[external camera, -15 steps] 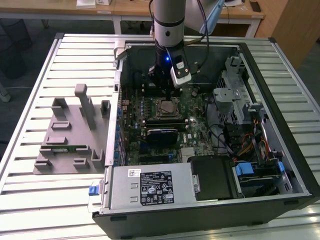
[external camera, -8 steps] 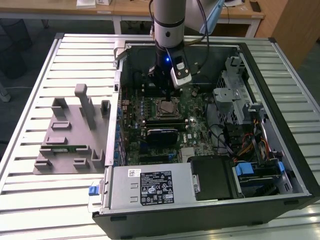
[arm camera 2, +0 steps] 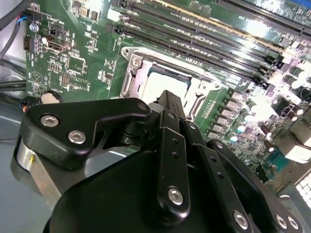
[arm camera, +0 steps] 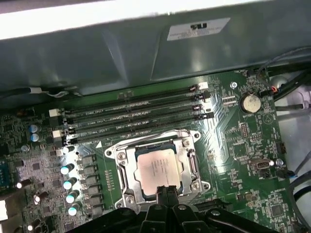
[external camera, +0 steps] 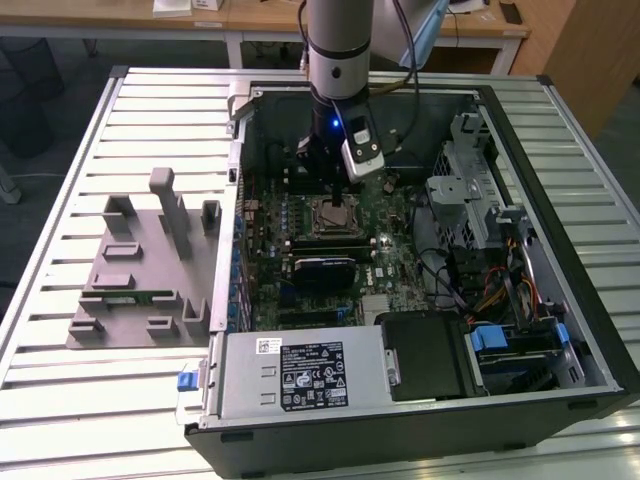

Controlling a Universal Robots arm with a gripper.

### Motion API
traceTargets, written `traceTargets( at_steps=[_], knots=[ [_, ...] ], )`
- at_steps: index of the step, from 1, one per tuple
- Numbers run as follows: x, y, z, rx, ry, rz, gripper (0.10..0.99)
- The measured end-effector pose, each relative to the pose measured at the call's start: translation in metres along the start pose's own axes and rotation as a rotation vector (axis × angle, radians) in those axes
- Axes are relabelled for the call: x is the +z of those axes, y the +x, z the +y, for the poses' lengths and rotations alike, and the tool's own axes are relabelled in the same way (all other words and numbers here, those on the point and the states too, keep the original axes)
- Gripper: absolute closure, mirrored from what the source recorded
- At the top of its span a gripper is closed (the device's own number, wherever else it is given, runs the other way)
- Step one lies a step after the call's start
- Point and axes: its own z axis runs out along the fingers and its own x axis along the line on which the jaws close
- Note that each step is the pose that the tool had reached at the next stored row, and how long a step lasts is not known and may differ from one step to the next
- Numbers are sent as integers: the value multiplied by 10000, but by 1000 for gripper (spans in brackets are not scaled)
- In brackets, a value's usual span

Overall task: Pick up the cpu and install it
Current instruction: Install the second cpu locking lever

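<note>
In both wrist views the claw (arm camera: 167,194) hangs just above the near edge of the CPU socket (arm camera: 156,167), its black fingertips (arm camera 2: 170,104) drawn together to a narrow point with nothing between them. Just beyond the tips lies the cpu (arm camera: 158,167), pale silver top up, flat and square inside the socket's metal frame, its sides parallel to the frame. So the chip sits directly ahead of and below the claw, close but apparently apart from it. Farther on run the empty memory slots (arm camera: 136,119), then the case wall (arm camera: 146,53). In the exterior view, the arm stands over the socket near the motherboard's (external camera: 385,265) middle.
</note>
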Motion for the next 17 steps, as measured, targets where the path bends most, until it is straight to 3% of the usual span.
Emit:
traceTargets(
  at_steps=[17],
  knots=[
    [-4, -39, -173, 1, -1, 0, 980]
  ],
)
